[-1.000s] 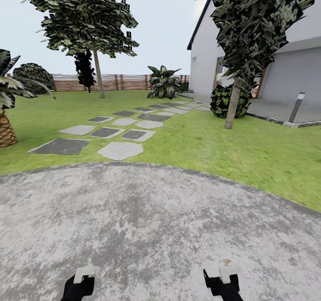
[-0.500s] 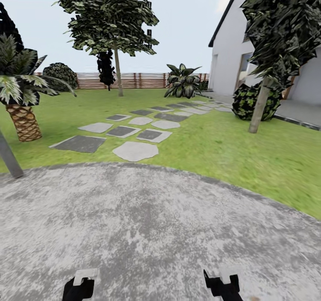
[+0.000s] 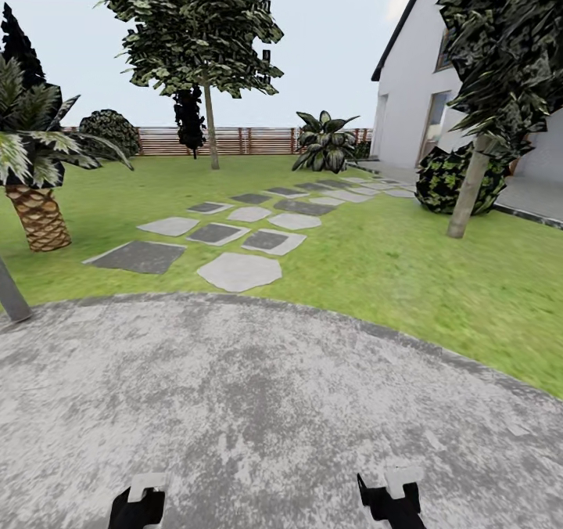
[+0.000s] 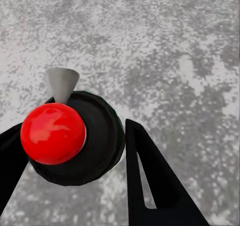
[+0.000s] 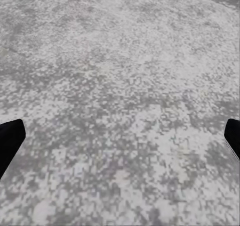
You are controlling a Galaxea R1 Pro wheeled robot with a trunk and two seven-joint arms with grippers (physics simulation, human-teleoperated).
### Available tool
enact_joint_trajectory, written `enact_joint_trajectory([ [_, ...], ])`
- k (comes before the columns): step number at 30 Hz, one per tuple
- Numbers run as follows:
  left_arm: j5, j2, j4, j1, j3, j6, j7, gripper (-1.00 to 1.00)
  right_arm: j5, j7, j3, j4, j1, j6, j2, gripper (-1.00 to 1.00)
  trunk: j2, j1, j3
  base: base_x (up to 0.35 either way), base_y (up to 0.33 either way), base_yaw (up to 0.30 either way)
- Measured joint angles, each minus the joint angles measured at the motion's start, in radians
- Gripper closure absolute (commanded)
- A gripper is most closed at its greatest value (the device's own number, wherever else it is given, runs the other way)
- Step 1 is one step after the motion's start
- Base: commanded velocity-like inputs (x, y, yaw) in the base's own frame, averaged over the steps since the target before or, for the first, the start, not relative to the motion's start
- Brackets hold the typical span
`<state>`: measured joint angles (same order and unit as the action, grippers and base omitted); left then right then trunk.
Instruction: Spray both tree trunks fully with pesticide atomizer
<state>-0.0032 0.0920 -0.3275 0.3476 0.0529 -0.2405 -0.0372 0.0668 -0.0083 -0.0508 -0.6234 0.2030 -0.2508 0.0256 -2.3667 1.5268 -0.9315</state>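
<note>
The pesticide atomizer [image 4: 75, 141], a black round body with a glossy red knob and a grey cone nozzle, sits between the black fingers of my left gripper [image 4: 75, 128], which is shut on it above grey paving. My right gripper [image 5: 122, 131] is open, its fingertips far apart with nothing between them. In the head view both wrists show at the lower edge, the left [image 3: 139, 505] and the right [image 3: 391, 502]. One tree [image 3: 195, 36] stands far across the lawn, its thin grey-brown trunk [image 3: 210, 126] before the fence. A second tree trunk [image 3: 469, 192] leans at the right, near the house.
I stand on a round grey paved area [image 3: 258, 412] edged by grass. Stepping stones [image 3: 238, 271] lead toward a white house [image 3: 410, 83]. A short palm [image 3: 35, 208] and a grey post [image 3: 12, 294] are at the left, with a dark round shrub [image 3: 442, 181] beside the right trunk.
The whole head view has shifted right, so the camera turned left; the palm moved further into view and the grey post came into view. Both arms hold the same pose.
</note>
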Motion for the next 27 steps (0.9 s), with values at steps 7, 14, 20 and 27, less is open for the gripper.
enact_joint_trajectory([
  [7, 0.001, 0.0, 0.0, 0.0, 0.0, 0.0, 0.0, 1.0, 0.0, 0.0, 0.001, 0.0, 0.001, -0.009, 0.0, -1.0, 0.0, 0.0, 0.0, 0.339, 0.0, 0.0],
  [14, 0.011, 0.004, -0.001, 0.0, 0.002, 0.0, -0.001, 1.0, -0.001, 0.0, 0.004, -0.001, 0.001, -0.01, 0.001, -1.0, 0.0, 0.0, 0.0, 0.339, 0.0, 0.0],
  [20, 0.026, 0.007, -0.001, 0.0, 0.003, 0.0, -0.001, 1.0, -0.002, 0.0, 0.004, -0.002, 0.001, -0.037, 0.005, -1.0, 0.0, 0.0, 0.0, 0.339, 0.0, 0.0],
  [27, 0.028, 0.004, 0.0, 0.0, 0.0, -0.001, 0.001, 1.0, -0.001, -0.001, 0.005, 0.031, 0.001, -0.064, 0.007, -1.0, 0.0, 0.0, 0.0, 0.339, 0.0, 0.0],
])
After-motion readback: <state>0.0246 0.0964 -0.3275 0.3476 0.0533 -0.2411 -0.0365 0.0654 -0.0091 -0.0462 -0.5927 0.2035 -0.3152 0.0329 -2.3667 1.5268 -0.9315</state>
